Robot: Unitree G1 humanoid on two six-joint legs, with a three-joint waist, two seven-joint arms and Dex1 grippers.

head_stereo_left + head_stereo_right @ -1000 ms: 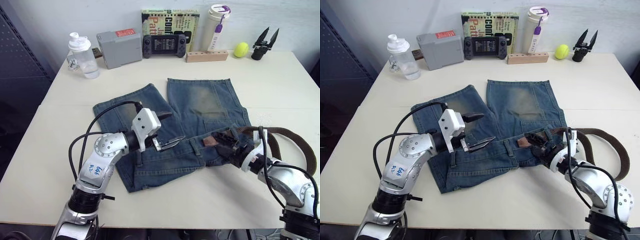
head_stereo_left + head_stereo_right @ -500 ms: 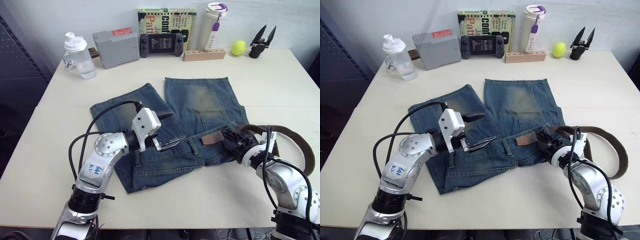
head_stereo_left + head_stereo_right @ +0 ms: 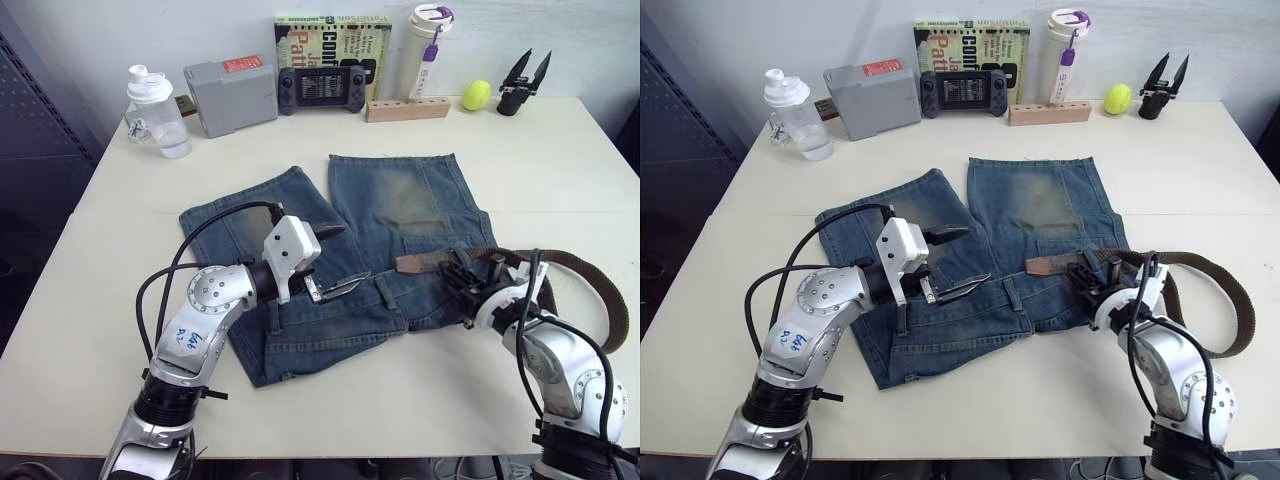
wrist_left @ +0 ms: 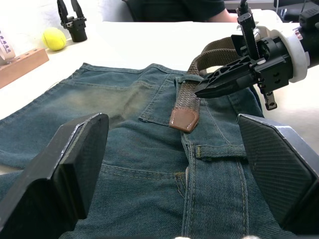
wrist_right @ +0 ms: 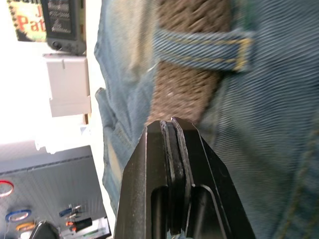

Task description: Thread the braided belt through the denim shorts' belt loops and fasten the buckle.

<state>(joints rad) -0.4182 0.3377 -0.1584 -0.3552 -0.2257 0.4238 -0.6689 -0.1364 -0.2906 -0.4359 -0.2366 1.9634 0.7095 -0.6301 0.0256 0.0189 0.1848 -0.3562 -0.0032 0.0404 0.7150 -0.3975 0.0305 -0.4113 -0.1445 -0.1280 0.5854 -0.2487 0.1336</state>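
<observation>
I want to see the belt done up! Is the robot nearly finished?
Not nearly. Done: the braided belt has passed under one belt loop, its tip lying on the denim shorts. In hand: the right gripper, shut, works at the belt; the left gripper waits open. Left: the other loops and fastening.

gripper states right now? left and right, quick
Left gripper: open, holding nothing, hovering over the shorts.
Right gripper: shut, tips on the belt; no grip on it can be seen.
</observation>
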